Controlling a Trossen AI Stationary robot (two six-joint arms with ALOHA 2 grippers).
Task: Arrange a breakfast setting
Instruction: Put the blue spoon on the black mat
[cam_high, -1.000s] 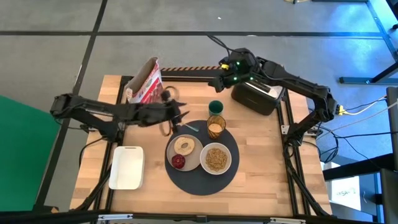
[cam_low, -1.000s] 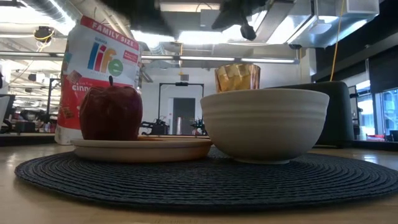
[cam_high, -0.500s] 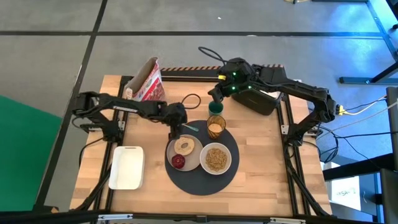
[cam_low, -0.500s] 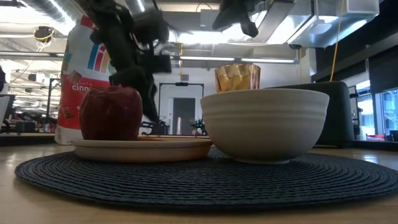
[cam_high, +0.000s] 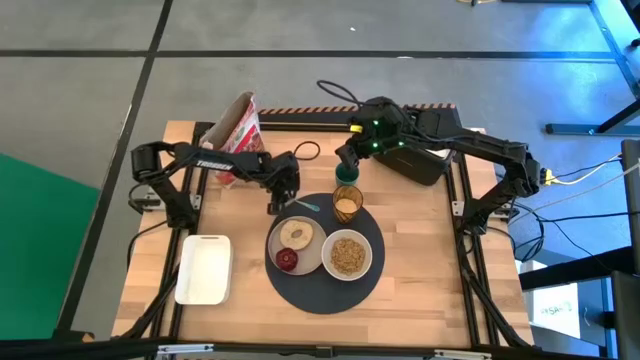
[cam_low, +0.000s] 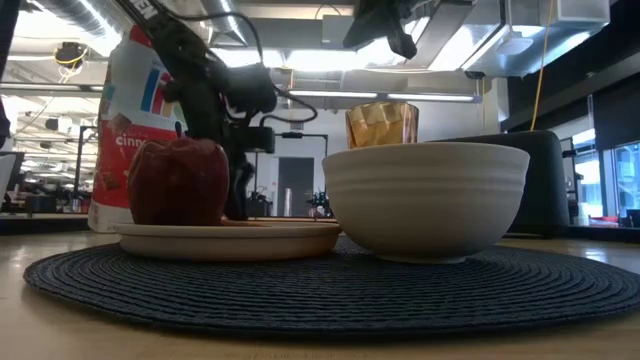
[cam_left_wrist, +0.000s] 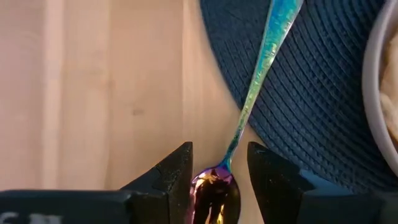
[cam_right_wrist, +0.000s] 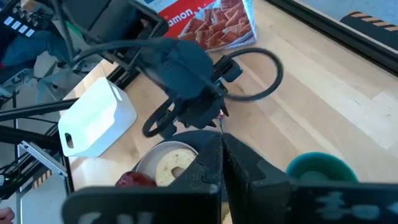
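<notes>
A large dark grey round mat (cam_high: 325, 283) of woven cord lay at the near middle of the wooden table (cam_high: 430, 280). On it sat a beige plate (cam_high: 305, 256) carrying a glossy red fruit (cam_high: 287, 260) at its near edge and a pale toasted round (cam_high: 296, 235) with a hole in it. Just beside the plate stood a white bowl (cam_high: 347, 254) filled with tan flakes. An amber glass (cam_high: 347, 205) stood on the mat's far edge, and a small green cup (cam_high: 346, 171) stood off the mat just behind it.

An iridescent spoon (cam_left_wrist: 258, 87) lay across the mat's far left rim. The left hand (cam_high: 274, 208) hung over the bowl end of the spoon, its fingers (cam_left_wrist: 174, 174) narrowly parted on either side. The right hand (cam_high: 345, 166) hovered by the green cup with its fingers together, holding nothing.
</notes>
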